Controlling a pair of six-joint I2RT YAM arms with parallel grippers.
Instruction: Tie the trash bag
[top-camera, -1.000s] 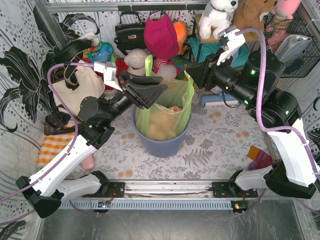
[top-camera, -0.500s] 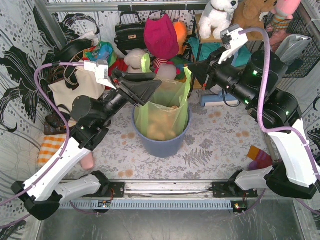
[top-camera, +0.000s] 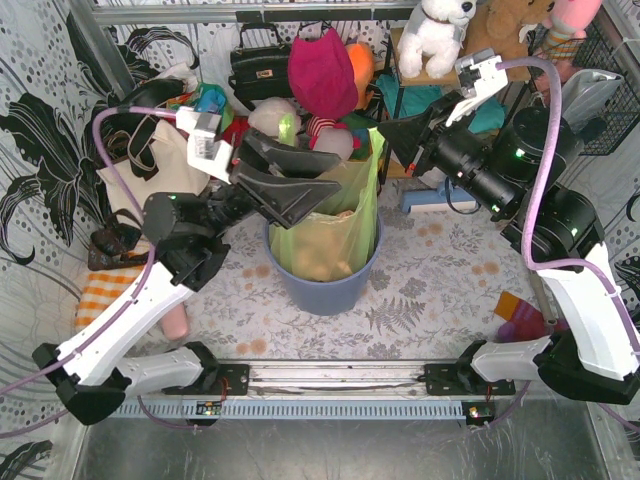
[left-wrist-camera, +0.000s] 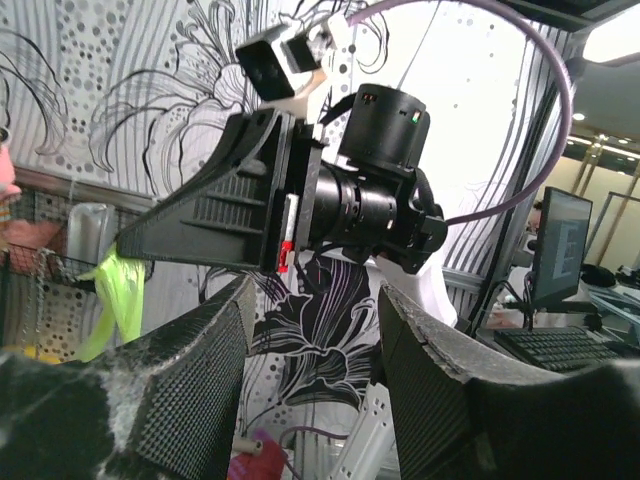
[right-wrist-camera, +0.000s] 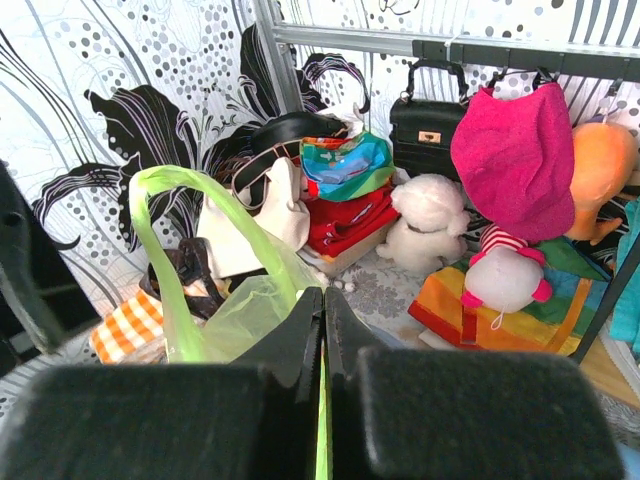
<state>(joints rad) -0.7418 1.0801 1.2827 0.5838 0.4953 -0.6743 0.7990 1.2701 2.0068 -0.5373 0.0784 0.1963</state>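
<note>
Item one, the trash bag (top-camera: 350, 225): I am seeing it sitting inside the round blue-grey bin (top-camera: 325, 290), which is standing near the middle of the table (top-camera: 430, 290), a little toward the far edge; crumpled tan paper is showing through the thin green plastic. Item two, the right gripper (right-wrist-camera: 323, 320): its fingers are pressing flat together, and I am reading a thin sliver of green plastic pinched between them, so it is clamping the bag's right-hand rim and holding that rim raised above the bin. Item three, the left gripper (left-wrist-camera: 313, 310): its fingers are standing apart with clear space between them, holding nothing, and it is hovering over the bag's left side, pointing across at the right gripper. Item four, the bag's free handle loop (right-wrist-camera: 185, 177): it is standing upright on the left side of the bag, untouched by either gripper. Other stock along the far edge: a black handbag (top-camera: 258, 65), a magenta hat (top-camera: 322, 70) and a white plush toy (top-camera: 435, 30). Toward the far-left corner a cream tote bag (top-camera: 150, 175) is leaning, and at the left edge an orange checked cloth (top-camera: 105, 295) is lying.
</note>
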